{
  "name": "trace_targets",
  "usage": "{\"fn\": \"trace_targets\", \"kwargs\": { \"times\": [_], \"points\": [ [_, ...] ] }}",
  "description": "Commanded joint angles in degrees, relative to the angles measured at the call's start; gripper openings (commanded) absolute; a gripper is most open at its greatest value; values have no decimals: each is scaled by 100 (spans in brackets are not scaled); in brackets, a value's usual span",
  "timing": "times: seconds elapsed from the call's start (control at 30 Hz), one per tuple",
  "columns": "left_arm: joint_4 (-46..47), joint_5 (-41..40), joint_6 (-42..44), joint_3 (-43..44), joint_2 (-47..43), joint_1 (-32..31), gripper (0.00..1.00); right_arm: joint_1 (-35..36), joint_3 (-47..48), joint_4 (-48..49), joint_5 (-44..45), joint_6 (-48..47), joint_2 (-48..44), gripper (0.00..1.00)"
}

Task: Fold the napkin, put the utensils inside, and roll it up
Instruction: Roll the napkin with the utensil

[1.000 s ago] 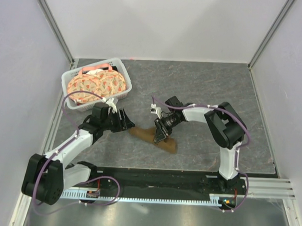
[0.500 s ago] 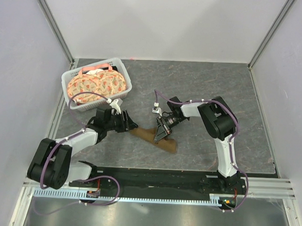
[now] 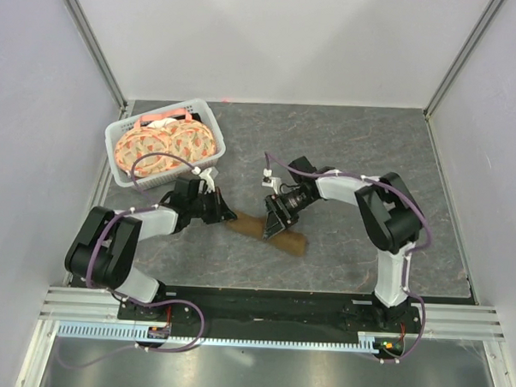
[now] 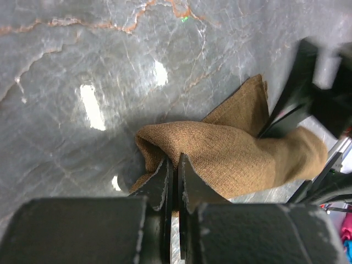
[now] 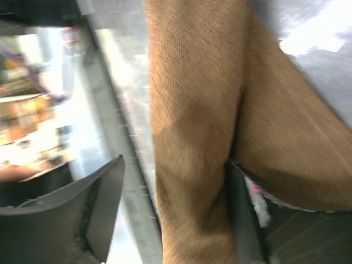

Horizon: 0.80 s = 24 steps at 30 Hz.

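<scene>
The brown napkin (image 3: 290, 240) lies rolled in a loose tube near the middle of the table. My left gripper (image 3: 225, 213) is at its left end. In the left wrist view that gripper (image 4: 174, 160) is shut, its tips pinched into the folded edge of the napkin (image 4: 247, 159). My right gripper (image 3: 276, 222) stands over the roll's middle. The right wrist view shows that gripper (image 5: 173, 209) open, one finger on each side of the napkin (image 5: 192, 110). The utensils are hidden.
A white basket (image 3: 117, 136) holding round orange-patterned plates (image 3: 166, 144) stands at the back left, just behind my left arm. Grey marbled table surface (image 3: 371, 147) stretches to the right and back. Side walls close in the table.
My left gripper has closed at the napkin's left end, and it has moved down and slightly to the right. My right gripper has opened around the roll.
</scene>
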Motion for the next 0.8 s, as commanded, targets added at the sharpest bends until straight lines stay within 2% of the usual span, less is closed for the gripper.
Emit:
{"fn": "trace_targets", "kwargs": {
  "times": [0.0, 0.17, 0.27, 0.43, 0.57, 0.77],
  "points": [
    [-609, 9, 297, 425, 279, -17, 2, 15, -326, 259, 1904, -170, -1142, 82],
    [-951, 88, 245, 636, 358, -17, 2, 392, -835, 321, 3589, -170, -2321, 87],
    [-1049, 88, 262, 715, 332, -17, 2, 464, -1082, 278, 3865, -170, -2543, 90],
    [-1119, 167, 253, 759, 367, -17, 2, 569, -1232, 84, 3875, -213, -2280, 93],
    [-1251, 141, 245, 829, 411, -17, 2, 701, -1162, -240, 3874, -196, -1990, 90],
    [-1602, -8, 227, 961, 437, -17, 2, 824, -1188, -417, 3980, -38, -1779, 76]
  ]
}}
